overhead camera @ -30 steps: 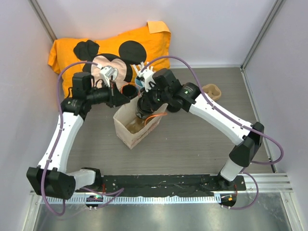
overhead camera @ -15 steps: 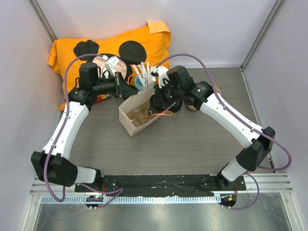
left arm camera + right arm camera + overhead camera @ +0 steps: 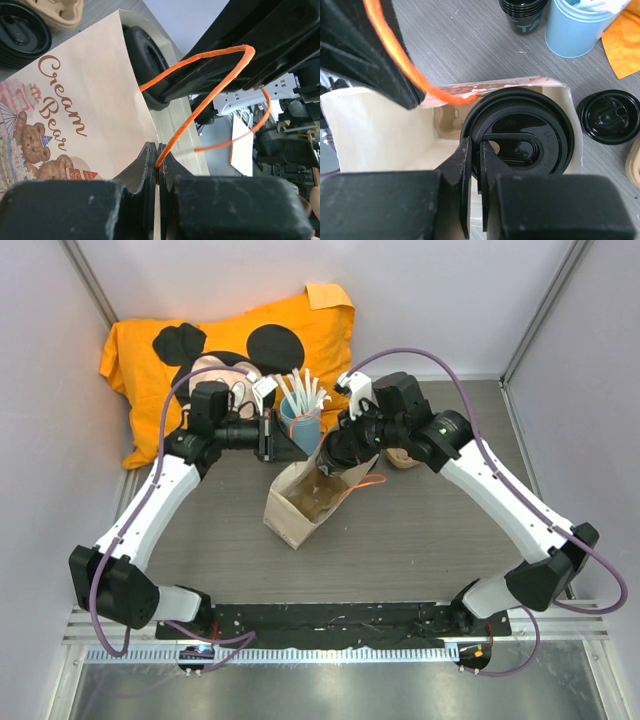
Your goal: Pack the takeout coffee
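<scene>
The takeout coffee, with its round black lid, hangs in the open mouth of a paper bag. My right gripper is shut on the lid's near rim. From above, the dark cup sits under the right gripper at the bag's far end. The left gripper is shut on the bag's top edge where an orange cord handle is fixed. It holds up the printed bag wall. In the top view the left gripper is just left of the cup.
A blue cup of white sticks stands just behind the bag. A loose black lid and a stack of black cups lie nearby. A cardboard carrier is under the right arm. An orange printed cloth fills the back left.
Both grippers, the bag and the cup have shifted to the right together, uncovering the blue cup. Both grips are unchanged.
</scene>
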`<state>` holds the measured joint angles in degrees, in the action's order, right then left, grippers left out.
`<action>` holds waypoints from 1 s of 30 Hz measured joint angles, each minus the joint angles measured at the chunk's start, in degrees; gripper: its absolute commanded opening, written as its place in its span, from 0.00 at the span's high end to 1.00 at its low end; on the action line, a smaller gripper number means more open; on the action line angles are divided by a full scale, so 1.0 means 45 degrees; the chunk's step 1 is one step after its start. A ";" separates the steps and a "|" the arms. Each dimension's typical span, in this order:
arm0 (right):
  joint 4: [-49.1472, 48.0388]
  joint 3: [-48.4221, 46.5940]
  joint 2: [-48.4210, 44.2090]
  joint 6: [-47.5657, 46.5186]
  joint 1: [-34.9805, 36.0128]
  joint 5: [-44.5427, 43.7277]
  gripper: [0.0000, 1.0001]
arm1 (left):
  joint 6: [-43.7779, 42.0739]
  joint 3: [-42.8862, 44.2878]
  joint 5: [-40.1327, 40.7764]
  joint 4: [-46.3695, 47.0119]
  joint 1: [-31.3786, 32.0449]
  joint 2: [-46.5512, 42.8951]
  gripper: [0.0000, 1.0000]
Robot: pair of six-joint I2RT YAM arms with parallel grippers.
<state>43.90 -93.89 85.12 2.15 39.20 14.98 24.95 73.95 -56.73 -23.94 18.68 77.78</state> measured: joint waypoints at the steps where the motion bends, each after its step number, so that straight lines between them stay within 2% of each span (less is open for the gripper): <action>1: 0.0078 0.0073 -0.0199 -0.0044 -0.0058 0.0121 0.99 | 0.0029 0.0000 -0.0097 0.0015 0.0010 0.0000 0.98; 7: 0.0272 0.0248 -0.0748 -0.0209 -0.0228 0.0476 0.99 | 0.0544 0.0000 -0.0301 0.0554 0.0010 0.0121 0.92; 9: 0.0282 0.0272 -0.0738 -0.0223 -0.0228 0.0510 0.99 | 0.0971 -0.0214 -0.0296 0.1122 -0.0063 0.0189 0.83; 13: 0.0350 0.0340 -0.0631 -0.0243 -0.0233 0.0510 0.99 | 0.1787 -0.0787 -0.0223 0.1948 -0.0321 0.0350 0.73; 14: 0.0355 0.0340 -0.0573 -0.0257 -0.0233 0.0510 0.99 | 0.1928 -0.0879 -0.0165 0.2069 -0.0374 0.0393 0.64; 19: 0.0355 0.0340 -0.0117 -0.0272 -0.0228 0.0500 0.99 | 0.2127 -0.1049 0.0185 0.2322 -0.0612 0.0442 0.48; 22: 0.0359 0.0335 0.0121 -0.0272 -0.0228 0.0466 0.99 | 0.1787 -0.0962 0.0534 0.2016 -0.0695 0.0442 0.40; 30: 0.0457 -0.0291 0.0729 -0.0291 -0.0228 0.0277 0.99 | -0.0534 0.0855 0.1700 0.0053 -0.0738 0.0403 0.32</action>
<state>45.95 -95.20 88.40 0.84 38.17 16.23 22.55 77.80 -49.08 -23.70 15.35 79.59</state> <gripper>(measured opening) 0.114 0.668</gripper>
